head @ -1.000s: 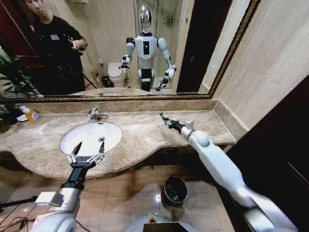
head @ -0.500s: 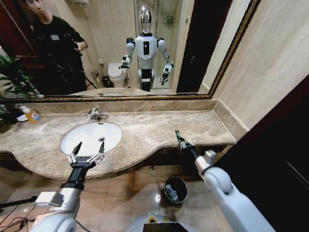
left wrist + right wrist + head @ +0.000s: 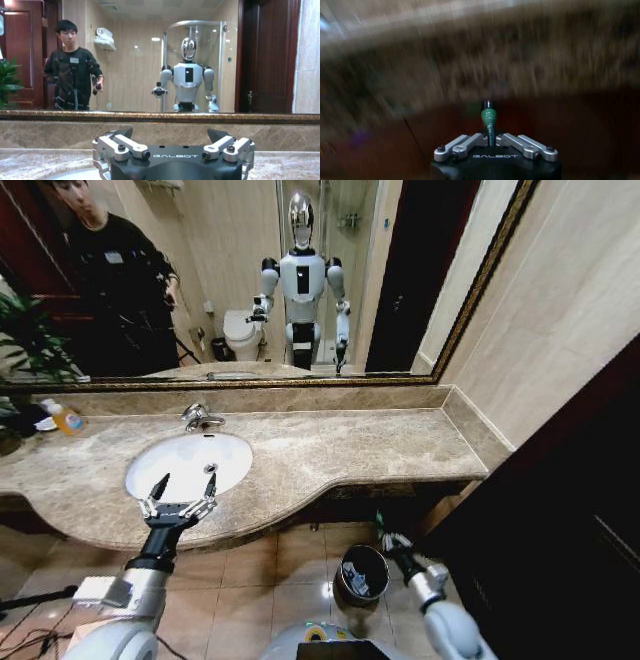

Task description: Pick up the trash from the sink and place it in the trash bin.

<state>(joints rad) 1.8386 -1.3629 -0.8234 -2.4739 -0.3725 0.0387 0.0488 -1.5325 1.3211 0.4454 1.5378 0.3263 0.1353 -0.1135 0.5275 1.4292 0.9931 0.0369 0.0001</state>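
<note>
My right gripper (image 3: 382,532) hangs below the counter's front edge, just above and right of the trash bin (image 3: 362,572), a small round dark bucket with a shiny rim on the tiled floor. It is shut on a thin dark-green piece of trash (image 3: 379,523), which sticks out past the fingertips. The right wrist view shows the same trash (image 3: 488,114) clamped in the right gripper (image 3: 490,138). My left gripper (image 3: 180,492) stands open with nothing in it over the near rim of the white oval sink (image 3: 190,462). In its own wrist view the left gripper (image 3: 172,139) faces the mirror.
A chrome tap (image 3: 200,417) stands behind the basin. A yellow-orange bottle (image 3: 65,418) sits at the far left of the beige marble counter (image 3: 340,445). A dark wall panel (image 3: 560,510) closes the right side. My base (image 3: 320,640) sits near the bin.
My right arm swung down from above the counter, past its front edge, to beside the bin, carrying the green piece. The left gripper stayed put.
</note>
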